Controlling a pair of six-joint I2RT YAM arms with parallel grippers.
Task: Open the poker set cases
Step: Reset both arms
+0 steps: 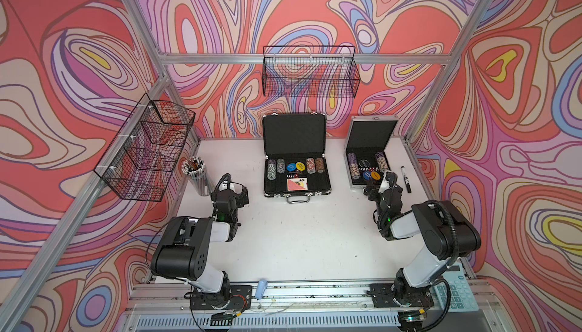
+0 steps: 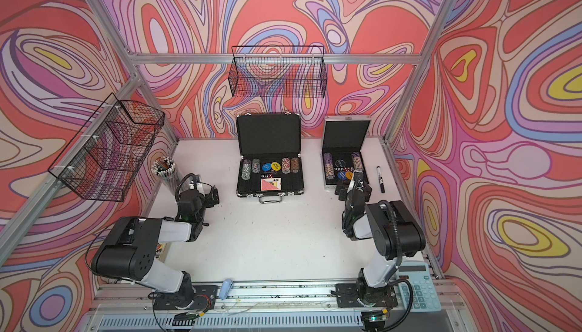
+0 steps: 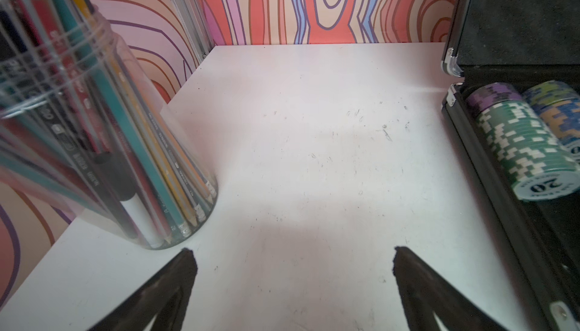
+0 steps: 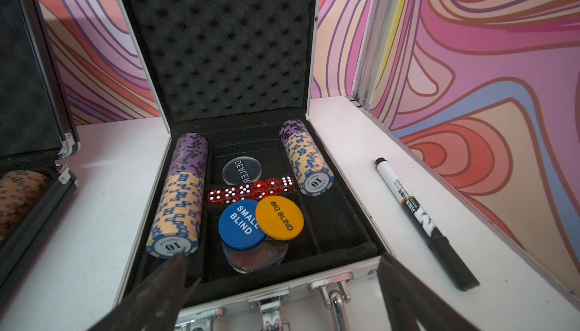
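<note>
Aluminium case (image 4: 219, 46), lid upright: your right pincer (image 4: 282, 258) gapes empty at its latch side; black case (image 1: 294, 135), also open, nearer your wide left pincer (image 3: 292, 251).

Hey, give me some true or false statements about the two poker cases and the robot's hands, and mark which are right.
1. The black case and the silver case both have their lids raised. True.
2. The right hand is shut on the marker. False: it is open at the silver case's front edge, gripping nothing.
3. The marker lies inside the silver case. False: it lies on the table beside that case.
4. The left hand is open over bare table between the pencil jar and the black case. True.
</note>
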